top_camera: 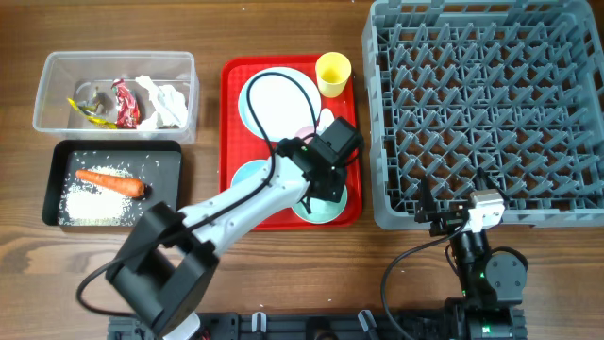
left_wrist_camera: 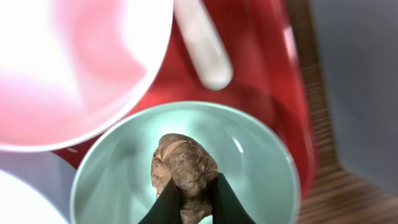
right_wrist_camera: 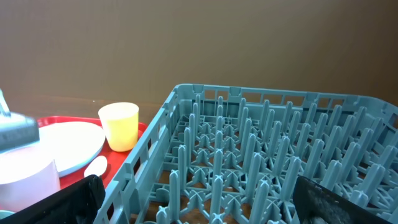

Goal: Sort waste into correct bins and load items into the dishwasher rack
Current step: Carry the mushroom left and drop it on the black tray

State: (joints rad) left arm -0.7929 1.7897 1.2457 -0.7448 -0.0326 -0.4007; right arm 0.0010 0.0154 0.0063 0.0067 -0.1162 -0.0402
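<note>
My left gripper (left_wrist_camera: pixel 194 190) is shut on a small brown food lump (left_wrist_camera: pixel 183 165) inside a pale blue-green bowl (left_wrist_camera: pixel 118 180) at the front right of the red tray (top_camera: pixel 232 123). From overhead the left gripper (top_camera: pixel 319 184) hides the lump. Behind it are a white plastic spoon (left_wrist_camera: pixel 202 43) and a white-pink cup (left_wrist_camera: pixel 74 62). A white plate (top_camera: pixel 278 99), a yellow cup (top_camera: pixel 332 74) and a second bowl (top_camera: pixel 251 179) also sit on the tray. My right gripper (right_wrist_camera: pixel 202 208) stands open and holds nothing at the front edge of the grey dishwasher rack (top_camera: pixel 491 104).
The clear tub (top_camera: pixel 47 94) at the far left holds snack wrappers (top_camera: pixel 123 104) and white tissue (top_camera: pixel 165 99). In front of it, the black tray (top_camera: pixel 165 161) holds an orange carrot (top_camera: pixel 109 181) and white rice (top_camera: pixel 90 203). The rack (right_wrist_camera: pixel 261 162) has rows of upright pegs.
</note>
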